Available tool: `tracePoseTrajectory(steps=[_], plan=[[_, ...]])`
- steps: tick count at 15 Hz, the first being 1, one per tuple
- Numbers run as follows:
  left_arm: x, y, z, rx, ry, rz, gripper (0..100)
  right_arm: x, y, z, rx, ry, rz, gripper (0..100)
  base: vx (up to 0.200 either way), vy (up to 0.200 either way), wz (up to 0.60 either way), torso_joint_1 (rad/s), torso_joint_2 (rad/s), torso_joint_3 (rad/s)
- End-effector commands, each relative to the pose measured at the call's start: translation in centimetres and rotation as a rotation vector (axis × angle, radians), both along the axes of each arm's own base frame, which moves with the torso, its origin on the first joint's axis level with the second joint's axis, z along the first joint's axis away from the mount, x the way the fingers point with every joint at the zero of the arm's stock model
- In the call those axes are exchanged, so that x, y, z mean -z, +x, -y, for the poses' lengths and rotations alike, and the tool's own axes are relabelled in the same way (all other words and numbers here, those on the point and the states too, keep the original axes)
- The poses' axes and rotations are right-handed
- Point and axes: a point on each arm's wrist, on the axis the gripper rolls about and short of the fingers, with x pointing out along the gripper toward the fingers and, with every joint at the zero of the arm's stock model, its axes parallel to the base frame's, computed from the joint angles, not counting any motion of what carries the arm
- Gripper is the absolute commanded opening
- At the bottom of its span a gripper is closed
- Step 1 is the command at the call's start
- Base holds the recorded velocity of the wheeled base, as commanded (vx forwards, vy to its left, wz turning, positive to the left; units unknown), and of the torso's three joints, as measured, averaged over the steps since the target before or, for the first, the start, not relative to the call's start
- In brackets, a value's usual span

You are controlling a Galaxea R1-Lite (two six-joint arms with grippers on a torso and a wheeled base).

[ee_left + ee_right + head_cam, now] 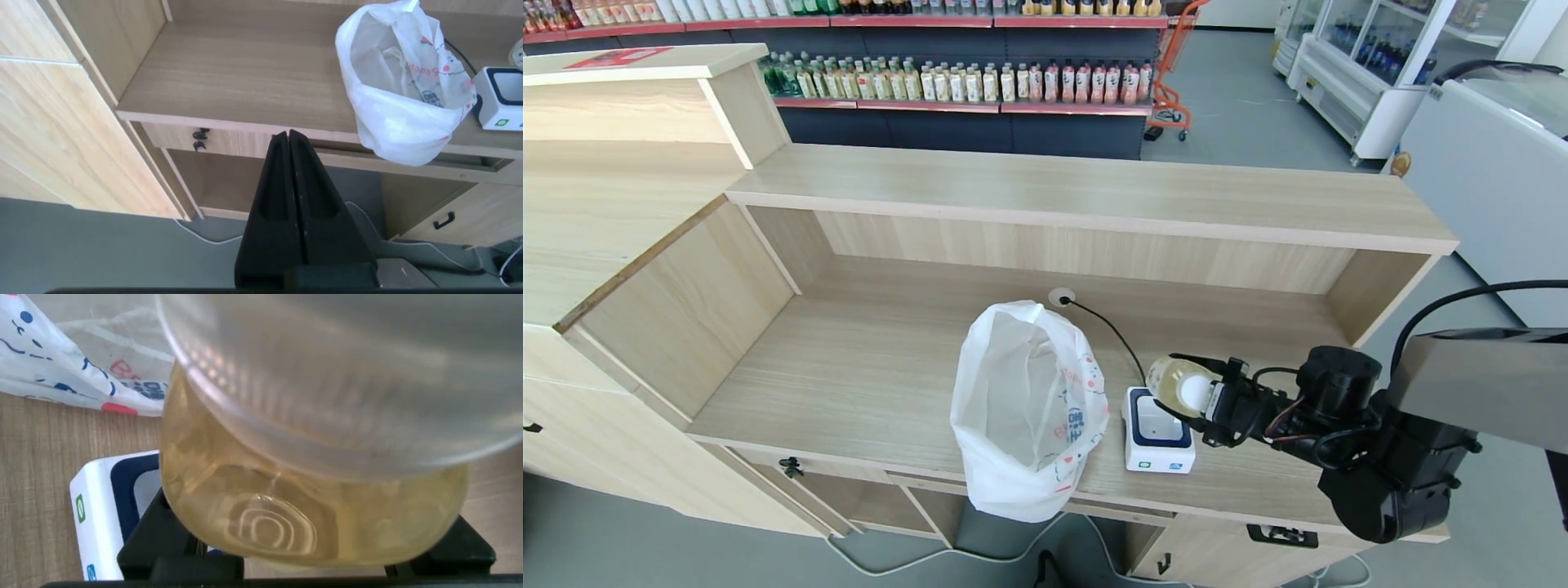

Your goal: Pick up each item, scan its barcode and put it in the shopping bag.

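Observation:
A clear bottle [1176, 384] of pale yellow drink with a white cap is held on its side just above the white and blue barcode scanner [1158, 431], with my right gripper [1188, 390] shut on it. The bottle [310, 465] looms close in the right wrist view, the scanner [102, 514] beneath it. A white plastic shopping bag [1025, 408] stands open on the counter to the scanner's left, and it also appears as the bag [404, 82] in the left wrist view. My left gripper [290, 143] is shut, held high in front of the counter's edge, holding nothing.
The wooden counter [866, 367] has a raised back shelf [1086, 192] and side walls. A black cable [1111, 331] runs from a hole in the counter to the scanner. Drawers with black handles [198, 139] sit below the counter edge.

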Motion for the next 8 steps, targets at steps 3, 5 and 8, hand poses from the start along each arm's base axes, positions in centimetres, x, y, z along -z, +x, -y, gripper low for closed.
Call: tracePoseTrajectory(steps=[3, 5, 8], plan=[[-0.02, 0.00, 0.00, 0.000, 0.000, 0.000, 0, 1.46, 0.40, -0.18, -0.016, -0.006, -0.030, 0, 0.000, 0.000, 0.00, 0.000, 0.00, 0.000], [0.00, 0.01, 0.00, 0.000, 0.000, 0.000, 0, 1.69, 0.45, -0.22, -0.028, -0.006, -0.034, 0, 0.000, 0.000, 0.00, 0.000, 0.00, 0.000], [-0.02, 0.00, 0.00, 0.000, 0.000, 0.000, 0, 1.96, 0.95, -0.32, -0.046, -0.003, -0.027, 0, 0.000, 0.000, 0.00, 0.000, 0.00, 0.000]])
